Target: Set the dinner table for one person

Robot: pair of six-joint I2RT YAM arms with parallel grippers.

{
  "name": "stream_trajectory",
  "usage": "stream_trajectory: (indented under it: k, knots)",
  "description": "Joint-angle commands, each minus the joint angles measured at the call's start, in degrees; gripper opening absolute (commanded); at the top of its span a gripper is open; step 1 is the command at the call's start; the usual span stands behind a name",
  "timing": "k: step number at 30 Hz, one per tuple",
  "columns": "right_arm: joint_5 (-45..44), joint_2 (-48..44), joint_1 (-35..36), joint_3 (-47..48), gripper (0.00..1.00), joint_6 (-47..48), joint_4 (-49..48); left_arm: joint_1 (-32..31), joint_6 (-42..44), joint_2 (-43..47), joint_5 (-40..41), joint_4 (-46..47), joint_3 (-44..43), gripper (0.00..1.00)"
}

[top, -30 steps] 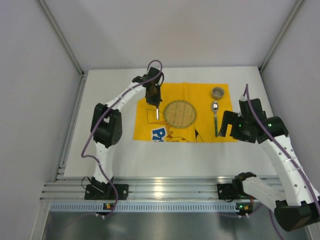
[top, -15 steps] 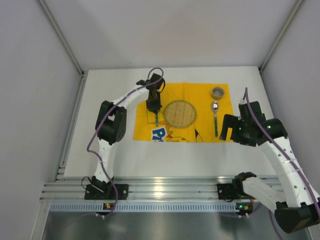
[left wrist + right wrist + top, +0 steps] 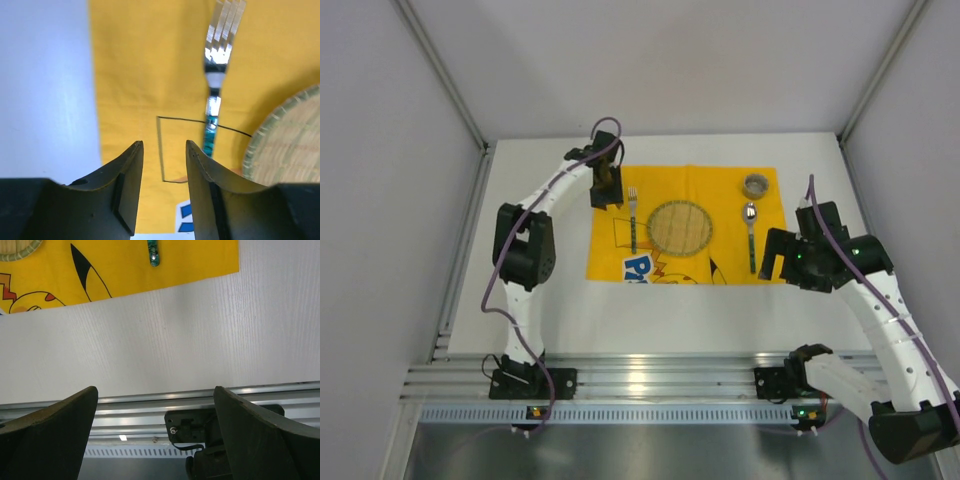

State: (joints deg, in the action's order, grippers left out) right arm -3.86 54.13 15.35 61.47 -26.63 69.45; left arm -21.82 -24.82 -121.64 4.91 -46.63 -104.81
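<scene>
1. Top view: The fork (image 3: 632, 220) now lies flat on the yellow placemat (image 3: 715, 190), just left of the round woven mat (image 3: 680, 227), with its tines pointing away from the arms. A second ago the left gripper (image 3: 607, 192) was still lowering the fork. The gripper has since let go and drawn back to the placemat's far-left corner. The right gripper (image 3: 772, 258) hangs beside the handle end of the spoon (image 3: 750, 235). The white dinner table (image 3: 540, 300) carries the whole setting: one placemat, one woven mat, one fork, one spoon and one small cup (image 3: 755, 185). With cutlery on both sides, the setting looks nearly complete.
2. Left wrist: The fingers stand close together with a narrow gap and nothing between them. The fork lies ahead and to the right, clear of both.
3. Right wrist: The fingers are spread wide and empty above bare tabletop and the aluminium rail (image 3: 150, 402). The spoon's green handle tip shows at the top edge.
</scene>
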Motion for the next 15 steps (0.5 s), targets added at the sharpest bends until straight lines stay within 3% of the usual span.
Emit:
stream_trajectory:
  k: [1, 7, 15]
  knots:
    - [-1.85, -0.17, 0.64, -0.21, 1.0, -1.4, -1.77, 6.61, 1.79, 2.82, -1.47, 0.66, -1.1, 0.44]
    - [-2.21, 1.15, 0.64, -0.13, 1.0, -2.63, -2.12, 13.47, 3.81, 1.68, -7.34, 3.65, 2.42, 0.36]
    - [-2.65, 4.75, 0.64, 0.93, 1.0, -3.95, -3.35, 15.06, 7.5, -3.51, -19.84, 6.2, 2.86, 0.35]
